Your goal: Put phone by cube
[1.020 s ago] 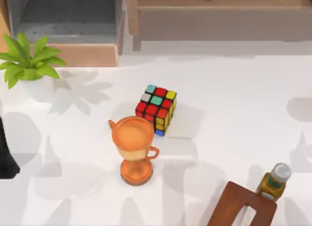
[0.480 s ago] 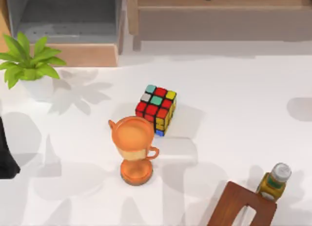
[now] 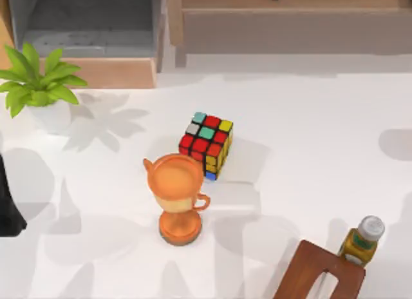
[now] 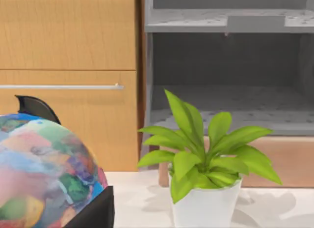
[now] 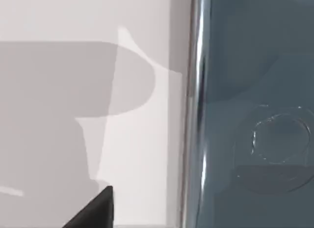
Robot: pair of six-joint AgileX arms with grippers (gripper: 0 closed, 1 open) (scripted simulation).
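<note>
The cube point(image 3: 206, 144) sits mid-frame, touching an orange trophy cup point(image 3: 177, 196) below-left. The phone point(image 5: 255, 110) lies flat on the table point(image 5: 59, 21), close under the right wrist camera. Whether either gripper is apart or together, I cannot tell.

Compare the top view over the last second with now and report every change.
Nothing has visibly moved. The puzzle cube with red, yellow and teal stickers, the orange trophy cup, the green potted plant, the yellow bottle with a white cap and the brown wooden stand all sit where they were on the white table.
</note>
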